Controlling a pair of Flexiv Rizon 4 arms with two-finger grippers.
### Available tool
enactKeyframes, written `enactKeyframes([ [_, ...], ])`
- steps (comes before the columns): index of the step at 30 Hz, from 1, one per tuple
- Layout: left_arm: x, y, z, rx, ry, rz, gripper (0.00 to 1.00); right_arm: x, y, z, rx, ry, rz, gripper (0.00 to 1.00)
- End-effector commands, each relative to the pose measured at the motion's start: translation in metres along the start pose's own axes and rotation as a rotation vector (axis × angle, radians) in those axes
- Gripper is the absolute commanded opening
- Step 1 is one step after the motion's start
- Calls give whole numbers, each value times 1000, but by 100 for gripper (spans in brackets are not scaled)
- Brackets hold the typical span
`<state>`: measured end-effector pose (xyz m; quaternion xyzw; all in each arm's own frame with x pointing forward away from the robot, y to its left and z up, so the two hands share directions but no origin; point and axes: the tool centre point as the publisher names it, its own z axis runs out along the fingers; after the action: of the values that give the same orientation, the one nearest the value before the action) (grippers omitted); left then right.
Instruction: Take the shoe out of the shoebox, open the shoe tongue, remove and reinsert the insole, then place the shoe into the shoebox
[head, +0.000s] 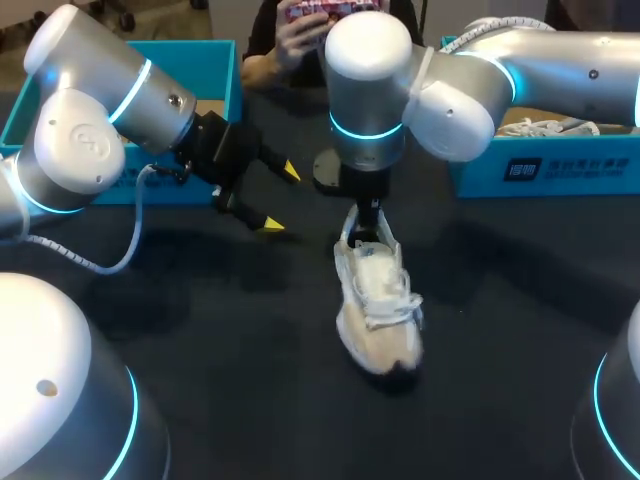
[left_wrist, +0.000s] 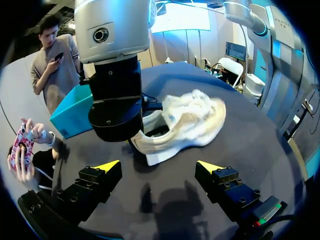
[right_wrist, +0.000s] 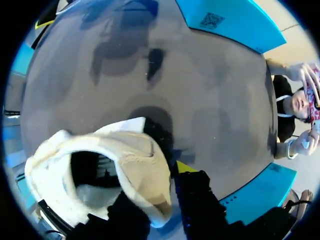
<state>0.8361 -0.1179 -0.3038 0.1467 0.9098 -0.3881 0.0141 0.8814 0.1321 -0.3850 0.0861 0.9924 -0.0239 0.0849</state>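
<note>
At centre of the table (head: 220, 340) lies the shoe (head: 378, 305), heel at 12 o'clock, collar clamped by the right gripper (head: 368, 222). At 10 o'clock the left gripper (head: 281, 198) hovers, fingers apart. Tongue-opening appears due; the left must pinch the tongue.

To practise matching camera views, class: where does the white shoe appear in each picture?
Head view: shoe at the picture's centre, toe towards the camera.
Left wrist view: ahead of the open left gripper.
Right wrist view: its heel clamped in the right gripper.
Shared landmark: the right gripper at the heel.
</note>
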Motion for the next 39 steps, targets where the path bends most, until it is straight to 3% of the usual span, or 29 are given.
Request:
enactKeyframes([
  [1, 0, 0, 0, -3, 0, 0, 100, 4, -2, -1, -4, -21, 28, 0],
  [8, 0, 0, 0, -3, 0, 0, 100, 8, -11, -31, 35, -45, 101, 0],
  [10, 0, 0, 0, -3, 0, 0, 100, 11, -15, -53, 60, -39, 119, 0],
  [11, 0, 0, 0, -3, 0, 0, 100, 11, -15, -53, 60, -39, 119, 0],
  [14, 0, 0, 0, -3, 0, 0, 100, 12, -20, -89, 53, -49, 118, 0],
  [18, 0, 0, 0, -3, 0, 0, 100, 8, -26, -115, 87, -44, 148, 0],
  [28, 0, 0, 0, -3, 0, 0, 100, -11, -43, -192, 37, -75, 152, 0],
  [39, 0, 0, 0, -3, 0, 0, 100, -43, -71, -225, 77, -54, 118, 0],
])
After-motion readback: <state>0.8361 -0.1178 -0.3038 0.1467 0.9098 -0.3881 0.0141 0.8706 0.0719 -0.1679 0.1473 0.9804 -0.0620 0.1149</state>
